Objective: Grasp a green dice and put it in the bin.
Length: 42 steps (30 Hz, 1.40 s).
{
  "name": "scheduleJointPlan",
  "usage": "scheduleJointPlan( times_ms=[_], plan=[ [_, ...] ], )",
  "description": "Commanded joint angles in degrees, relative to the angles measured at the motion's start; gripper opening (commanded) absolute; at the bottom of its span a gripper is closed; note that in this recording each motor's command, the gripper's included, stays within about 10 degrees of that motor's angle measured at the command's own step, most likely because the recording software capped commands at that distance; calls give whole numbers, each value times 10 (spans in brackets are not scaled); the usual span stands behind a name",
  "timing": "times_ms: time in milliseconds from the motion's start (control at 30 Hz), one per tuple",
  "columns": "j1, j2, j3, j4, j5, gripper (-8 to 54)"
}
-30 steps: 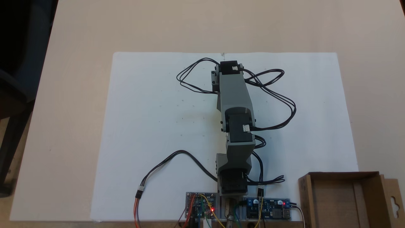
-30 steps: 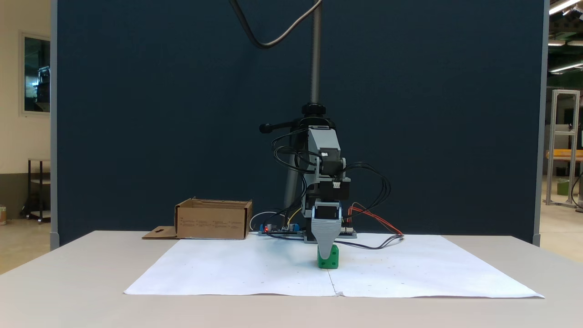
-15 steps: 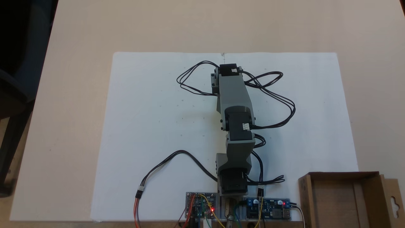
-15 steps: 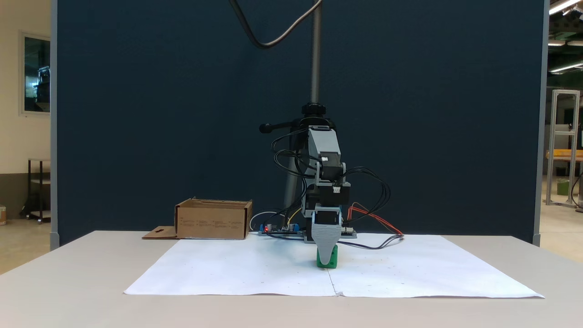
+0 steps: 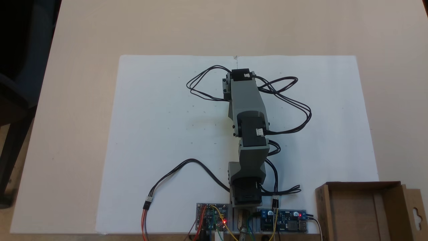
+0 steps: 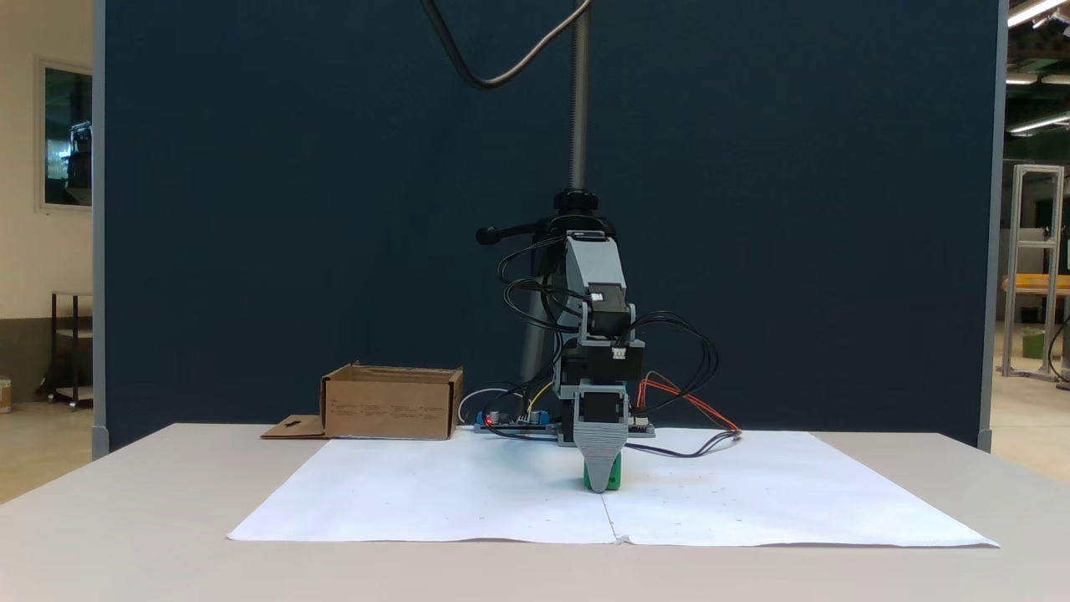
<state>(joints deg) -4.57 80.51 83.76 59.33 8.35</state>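
The green dice (image 6: 614,478) rests on the white paper (image 6: 468,502), just in front of the arm's base. My gripper (image 6: 601,483) points straight down over it. The grey front jaw covers most of the dice, and its tip reaches almost to the paper. The second jaw lies behind the first, so the gap between them is hidden. From above, the grey arm (image 5: 246,100) covers both gripper and dice. The bin, a brown cardboard box (image 6: 391,405), stands at the back left, and sits at the lower right corner (image 5: 364,211) from above.
Circuit boards (image 5: 212,217) with red lights and loose wires lie at the arm's base. Black cables (image 5: 294,100) loop out on both sides of the arm. The bin's side flap (image 5: 416,214) has a keyhole cutout. A dark blue partition (image 6: 334,209) stands behind the table.
The gripper has come down over the dice, its tip moving from above the dice's middle to near the paper. From above, the arm's far end has drawn back slightly.
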Motion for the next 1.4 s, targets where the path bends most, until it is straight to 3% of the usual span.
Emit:
scheduleJointPlan(
  times_ms=[0, 500, 833, 1367],
  plan=[
    [-14, 34, -1, 8, 37, 117],
    [-10, 9, -490, 381, 36, 117],
    [59, 9, -515, 397, 32, 117],
    [438, 27, -515, 345, -148, 117]
  ],
)
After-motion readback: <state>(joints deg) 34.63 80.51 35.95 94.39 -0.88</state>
